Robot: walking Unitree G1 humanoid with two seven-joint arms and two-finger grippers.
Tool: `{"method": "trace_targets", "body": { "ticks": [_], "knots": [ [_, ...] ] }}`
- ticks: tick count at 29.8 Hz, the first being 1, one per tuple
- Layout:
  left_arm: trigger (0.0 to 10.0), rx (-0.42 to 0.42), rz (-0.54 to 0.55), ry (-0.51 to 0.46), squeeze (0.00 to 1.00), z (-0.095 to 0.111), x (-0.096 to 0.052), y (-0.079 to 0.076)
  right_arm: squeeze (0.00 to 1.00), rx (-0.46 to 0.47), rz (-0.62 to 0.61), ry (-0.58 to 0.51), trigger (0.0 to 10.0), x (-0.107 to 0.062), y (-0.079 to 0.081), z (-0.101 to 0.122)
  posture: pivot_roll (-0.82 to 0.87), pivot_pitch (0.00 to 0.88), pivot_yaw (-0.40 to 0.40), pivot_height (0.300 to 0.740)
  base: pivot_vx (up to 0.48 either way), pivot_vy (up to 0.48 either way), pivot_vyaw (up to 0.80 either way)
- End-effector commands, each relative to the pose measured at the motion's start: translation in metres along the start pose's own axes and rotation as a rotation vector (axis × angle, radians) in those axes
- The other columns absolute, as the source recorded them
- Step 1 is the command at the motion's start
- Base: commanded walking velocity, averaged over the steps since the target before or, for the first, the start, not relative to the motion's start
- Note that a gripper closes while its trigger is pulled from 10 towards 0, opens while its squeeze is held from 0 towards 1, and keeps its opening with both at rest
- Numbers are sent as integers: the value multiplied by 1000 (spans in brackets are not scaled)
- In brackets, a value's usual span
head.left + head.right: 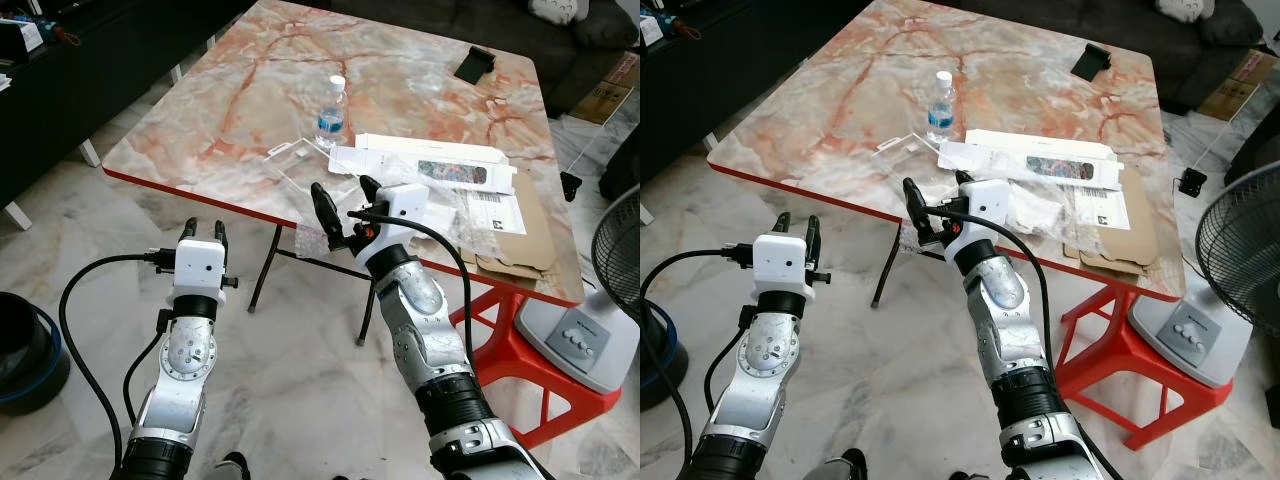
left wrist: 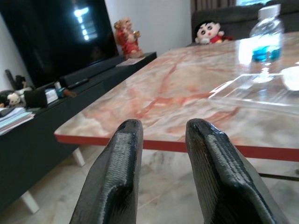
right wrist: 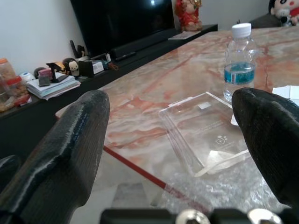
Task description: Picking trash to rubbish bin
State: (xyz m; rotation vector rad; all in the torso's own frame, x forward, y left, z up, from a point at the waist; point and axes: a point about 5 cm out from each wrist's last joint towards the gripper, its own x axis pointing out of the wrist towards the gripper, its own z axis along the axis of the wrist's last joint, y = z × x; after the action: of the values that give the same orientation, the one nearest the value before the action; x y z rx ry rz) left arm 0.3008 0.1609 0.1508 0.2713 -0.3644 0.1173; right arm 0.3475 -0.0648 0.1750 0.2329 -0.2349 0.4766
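Note:
Trash lies on the marble table: a clear plastic tray near the front edge, a water bottle behind it, white papers, flat cardboard and bubble wrap drooping over the red edge. My right gripper is open at the table's front edge, its fingers pointing forward just short of the clear tray, holding nothing. My left gripper hangs lower, off the table's front left, fingers a little apart and empty. A dark round bin with a blue rim stands on the floor at far left.
A black object lies at the table's far side. A red stool and a standing fan are at the right. A dark TV console runs along the left, a sofa behind the table. Marble floor lies between me and the bin.

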Motion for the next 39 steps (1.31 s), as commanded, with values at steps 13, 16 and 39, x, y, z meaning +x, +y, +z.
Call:
{"method": "trace_targets", "body": {
  "ticks": [13, 16, 39],
  "knots": [
    [10000, -20, -4, 6, 0, 4, -2, -3, 0, -12, -14, -14, 10000, 3, -1, 6, 83, 145, -118, 740, 305, 0, 167],
    [10000, -22, -6, 5, 0, 4, -1, -4, 0, -14, -6, -23, 10000, 2, 1, 7, 84, 143, -118, 740, 309, 0, 0],
    [10000, -23, 17, -1, 0, 10, 1, -1, 0, -5, 5, -27, 10000, 4, 3, 9, 84, 173, -131, 740, 315, 0, 108]
  ]
}}
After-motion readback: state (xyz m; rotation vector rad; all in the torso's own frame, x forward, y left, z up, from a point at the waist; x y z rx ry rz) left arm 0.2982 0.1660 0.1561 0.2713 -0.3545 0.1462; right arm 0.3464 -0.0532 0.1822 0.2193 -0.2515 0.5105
